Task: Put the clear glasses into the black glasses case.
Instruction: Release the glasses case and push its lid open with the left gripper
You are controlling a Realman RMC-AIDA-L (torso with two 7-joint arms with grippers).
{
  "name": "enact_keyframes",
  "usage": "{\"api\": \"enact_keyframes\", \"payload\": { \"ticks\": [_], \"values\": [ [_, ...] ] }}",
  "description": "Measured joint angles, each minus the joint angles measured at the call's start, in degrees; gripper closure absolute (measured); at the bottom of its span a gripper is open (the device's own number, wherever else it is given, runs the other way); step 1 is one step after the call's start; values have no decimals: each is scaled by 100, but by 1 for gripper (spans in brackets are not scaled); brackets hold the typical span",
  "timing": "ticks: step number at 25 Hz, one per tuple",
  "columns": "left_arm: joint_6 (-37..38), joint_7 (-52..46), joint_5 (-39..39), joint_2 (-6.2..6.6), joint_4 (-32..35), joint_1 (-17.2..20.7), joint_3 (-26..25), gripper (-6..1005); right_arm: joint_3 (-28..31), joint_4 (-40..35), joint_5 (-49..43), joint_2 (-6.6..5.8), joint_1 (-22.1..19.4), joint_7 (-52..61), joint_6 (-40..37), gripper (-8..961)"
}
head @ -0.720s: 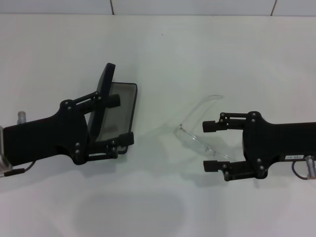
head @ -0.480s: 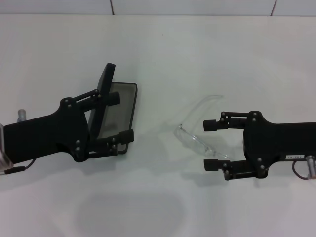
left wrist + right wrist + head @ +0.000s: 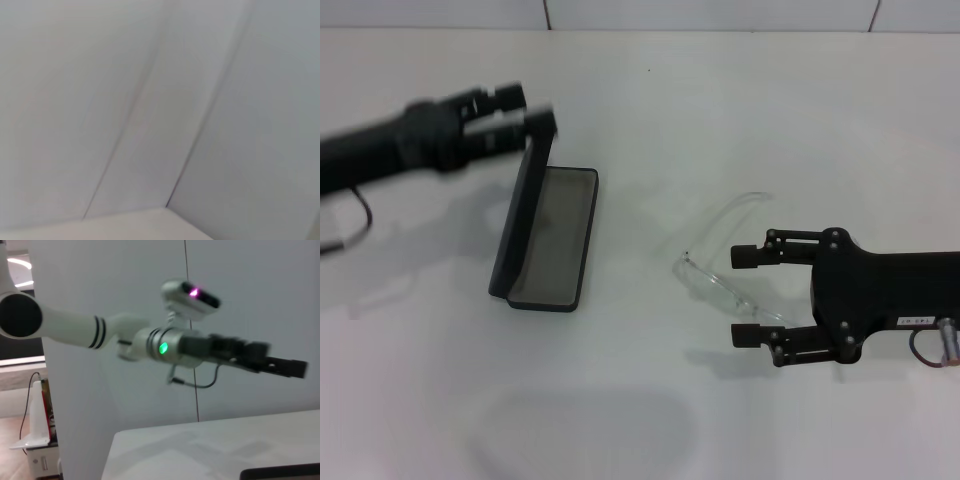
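White table point(image 3: 720, 120), black glasses case point(image 3: 548, 240) open, right gripper point(image 3: 746, 296) jaws spread beside clear glasses point(image 3: 725, 275), left gripper point(image 3: 515, 105) blurred, state unclear.

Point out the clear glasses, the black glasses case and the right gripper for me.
clear glasses point(image 3: 718, 288), head view, on the front lens.
black glasses case point(image 3: 557, 238), head view, on the grey lining of the open base.
right gripper point(image 3: 744, 296), head view, midway between its open fingertips, beside the glasses.

You see clear, glossy, colourless plastic wraparound glasses point(image 3: 725, 262), a matt black hard rectangular case point(image 3: 548, 232) with dull grey lining, a smooth matt white table point(image 3: 740, 110), and two matt black plastic-looking grippers point(image 3: 748, 296).
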Motion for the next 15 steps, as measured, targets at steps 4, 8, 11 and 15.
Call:
{"api": "enact_keyframes", "payload": {
  "ticks": [4,8,11,15],
  "values": [
    [-108,-1966,859,150,731,-558,-42,130,-4,55,15,0,10,1,-24,205],
    [-160,-3899,2772,-11,2135,-1068,35,131,-5,72,30,0,12,1,-29,205],
    [-161,-4862,3982,-75,2791,-1340,389,132,-16,75,108,0,6,2,-20,205],
    [-100,-5881,5202,-31,3240,-1592,1534,133,-21,79,170,0,-23,2,-1,206]
  ]
}}
